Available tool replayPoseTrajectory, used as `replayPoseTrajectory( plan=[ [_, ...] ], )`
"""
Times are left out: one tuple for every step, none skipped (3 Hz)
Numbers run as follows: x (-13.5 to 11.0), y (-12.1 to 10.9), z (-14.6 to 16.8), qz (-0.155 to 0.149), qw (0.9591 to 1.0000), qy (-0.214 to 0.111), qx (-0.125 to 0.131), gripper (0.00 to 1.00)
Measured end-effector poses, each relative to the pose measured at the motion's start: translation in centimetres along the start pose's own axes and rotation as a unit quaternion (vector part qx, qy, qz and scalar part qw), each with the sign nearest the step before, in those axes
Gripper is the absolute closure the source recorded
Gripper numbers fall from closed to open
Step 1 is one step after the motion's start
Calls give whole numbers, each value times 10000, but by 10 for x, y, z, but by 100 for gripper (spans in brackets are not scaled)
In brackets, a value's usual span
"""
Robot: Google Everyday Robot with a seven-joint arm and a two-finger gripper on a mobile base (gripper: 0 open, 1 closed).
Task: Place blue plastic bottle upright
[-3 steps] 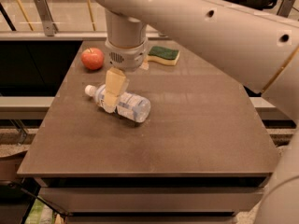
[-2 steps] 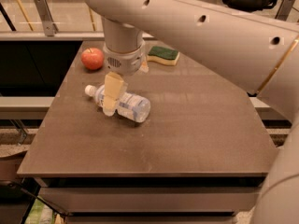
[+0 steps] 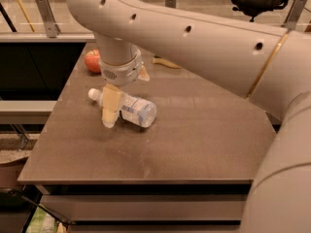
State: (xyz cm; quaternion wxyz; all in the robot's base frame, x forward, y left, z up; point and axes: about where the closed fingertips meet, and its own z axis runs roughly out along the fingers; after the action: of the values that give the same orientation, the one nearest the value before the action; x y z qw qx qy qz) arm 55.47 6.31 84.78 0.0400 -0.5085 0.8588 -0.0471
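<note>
The blue plastic bottle (image 3: 133, 109) lies on its side on the brown table (image 3: 194, 130), left of centre, with its white cap pointing left and its white label facing up. My gripper (image 3: 111, 113) reaches straight down from the wrist onto the bottle's neck end, its lower part overlapping the near side of the bottle and touching down close to the table top. My big white arm crosses the top of the view and hides the table's far middle.
A red apple (image 3: 92, 61) sits at the table's far left corner. A yellow-edged sponge (image 3: 166, 62) shows partly under my arm at the back. The table's left and front edges drop off. A railing runs behind the table.
My arm has swung lower and further across the view, hiding most of the sponge. The bottle stays in the same place, and the gripper on it has moved down and slightly left.
</note>
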Motion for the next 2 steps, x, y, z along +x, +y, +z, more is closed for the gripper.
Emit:
replayPoseTrajectory(
  plan=[
    [-3,4,13,24,9999,110,-11,18],
    [-4,3,12,24,10000,62,2,40]
  ],
)
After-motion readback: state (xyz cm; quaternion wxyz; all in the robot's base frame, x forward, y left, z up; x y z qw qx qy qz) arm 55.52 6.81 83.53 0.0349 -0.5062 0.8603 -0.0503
